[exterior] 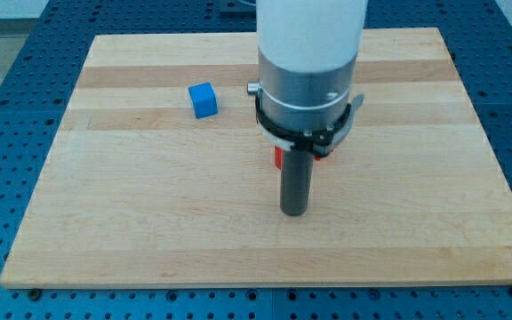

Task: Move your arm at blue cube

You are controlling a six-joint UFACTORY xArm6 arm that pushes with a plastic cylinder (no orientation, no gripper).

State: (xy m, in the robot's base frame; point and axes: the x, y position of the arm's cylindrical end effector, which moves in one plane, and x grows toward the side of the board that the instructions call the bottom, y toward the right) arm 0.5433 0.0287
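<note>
A blue cube [203, 100] sits on the wooden board [149, 204] in the upper left part of the view. My tip [292, 212] rests on the board near the middle, well to the lower right of the blue cube and apart from it. A red block [276, 157] is mostly hidden behind the rod, just above the tip; only its left edge and a sliver to the rod's right show, so its shape cannot be made out.
The arm's white and grey body [309, 62] comes down from the view's top and hides part of the board behind it. A blue perforated table [7, 133] surrounds the board on all sides.
</note>
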